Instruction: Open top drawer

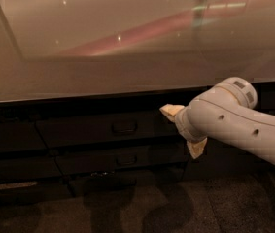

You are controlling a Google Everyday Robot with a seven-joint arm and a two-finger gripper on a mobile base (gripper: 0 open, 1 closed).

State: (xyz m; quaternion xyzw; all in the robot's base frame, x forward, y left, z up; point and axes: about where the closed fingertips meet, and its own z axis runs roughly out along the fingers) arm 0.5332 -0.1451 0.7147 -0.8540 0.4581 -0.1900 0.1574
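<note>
Pale countertop (127,57), top drawer (78,130) seemingly shut, claw (184,129) by its right end

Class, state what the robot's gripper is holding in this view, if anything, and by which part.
Nothing is held. The gripper hangs with its jaws apart in front of the top drawer, off to the right of the loop handle and not touching it.

Top drawer (81,131) unblocked left of hand (183,129)
</note>
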